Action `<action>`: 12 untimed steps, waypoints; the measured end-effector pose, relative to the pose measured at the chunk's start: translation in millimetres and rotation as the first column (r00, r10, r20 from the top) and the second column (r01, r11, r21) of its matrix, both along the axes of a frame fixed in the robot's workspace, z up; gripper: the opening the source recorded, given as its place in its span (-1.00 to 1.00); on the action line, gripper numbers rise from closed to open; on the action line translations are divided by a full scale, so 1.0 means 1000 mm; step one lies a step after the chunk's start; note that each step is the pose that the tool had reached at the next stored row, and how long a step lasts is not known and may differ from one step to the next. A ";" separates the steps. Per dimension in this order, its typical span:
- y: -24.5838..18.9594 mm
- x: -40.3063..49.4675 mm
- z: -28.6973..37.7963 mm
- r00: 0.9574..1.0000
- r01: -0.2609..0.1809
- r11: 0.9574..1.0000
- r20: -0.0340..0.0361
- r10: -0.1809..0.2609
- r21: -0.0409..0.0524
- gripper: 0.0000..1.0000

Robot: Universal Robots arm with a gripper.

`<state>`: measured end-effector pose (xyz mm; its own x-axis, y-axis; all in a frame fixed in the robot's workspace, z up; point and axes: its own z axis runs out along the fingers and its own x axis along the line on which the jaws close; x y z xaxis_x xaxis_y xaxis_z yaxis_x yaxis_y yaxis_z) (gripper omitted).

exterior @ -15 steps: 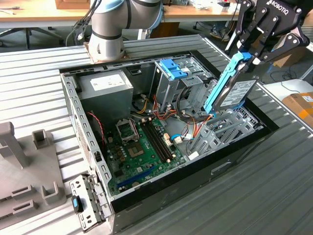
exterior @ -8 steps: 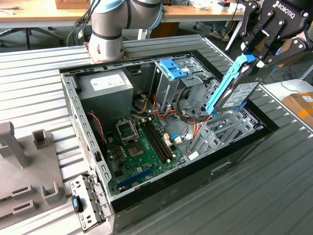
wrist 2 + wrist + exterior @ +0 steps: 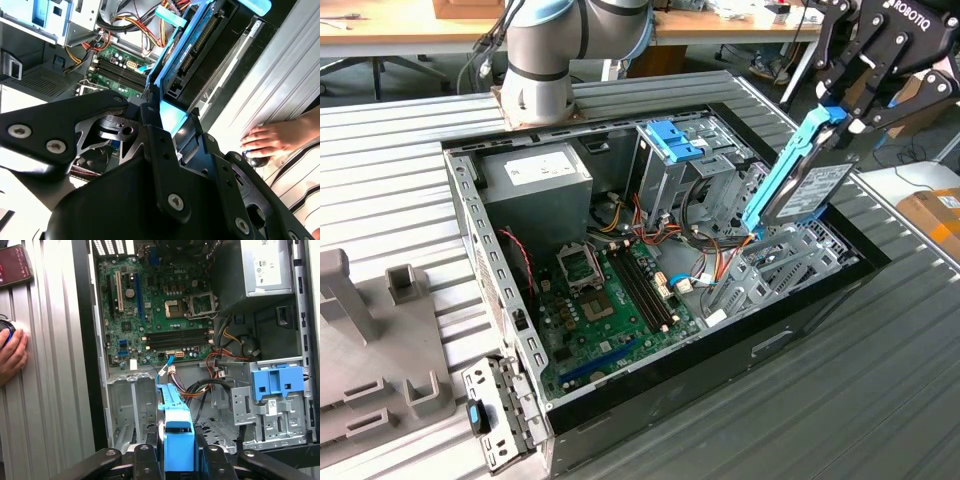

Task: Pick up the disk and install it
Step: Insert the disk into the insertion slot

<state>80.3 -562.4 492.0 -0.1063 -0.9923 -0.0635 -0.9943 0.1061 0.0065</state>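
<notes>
Bench [image 3: 880, 400] up front in the exterior view is ribbed metal, with grey fixture blocks [image 3: 360, 330] at the exterior view's left. The opened PC case [image 3: 740, 370] lies on it, green motherboard [image 3: 610, 310] facing up. At the case's end on the exterior view's right, the disk [image 3: 815, 185] hangs tilted over the grey drive bay [image 3: 770, 275]. Its lower end is right at the bay's top, and I can't tell if they touch. The claw [image 3: 842, 118] is clenched on the disk's upper end. Further back are the tall cage [image 3: 665, 175] with its blue latch [image 3: 672, 140], the power supply [image 3: 535, 175] and the arm base [image 3: 535, 70]. In the first wrist view a person's hand [image 3: 12, 352] rests on the bench beside the case.
</notes>
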 end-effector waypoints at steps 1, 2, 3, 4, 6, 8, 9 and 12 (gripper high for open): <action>0.0000 0.0000 0.0013 1.000 0.000 1.000 0.000 0.000 0.000 -0.27; -0.0002 0.0000 0.0022 1.000 0.000 1.000 0.000 0.000 0.000 -0.27; -0.0006 -0.0001 0.0034 1.000 0.000 1.000 0.000 0.000 0.002 -0.27; -0.0005 0.0000 0.0044 1.000 0.000 1.000 0.000 0.000 0.003 -0.27; -0.0005 0.0000 0.0052 1.000 0.000 1.000 0.000 0.000 0.005 -0.27; -0.0011 -0.0010 0.0073 1.000 0.000 1.000 0.001 0.000 0.014 -0.27; -0.0023 -0.0016 0.0081 1.000 0.000 1.000 0.002 0.000 0.022 -0.27; -0.0119 -0.0025 0.0082 1.000 0.000 0.999 0.007 0.000 0.034 -0.27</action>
<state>77.7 -574.4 500.2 -0.1056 -0.9896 -0.0976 -0.9944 0.1058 0.0029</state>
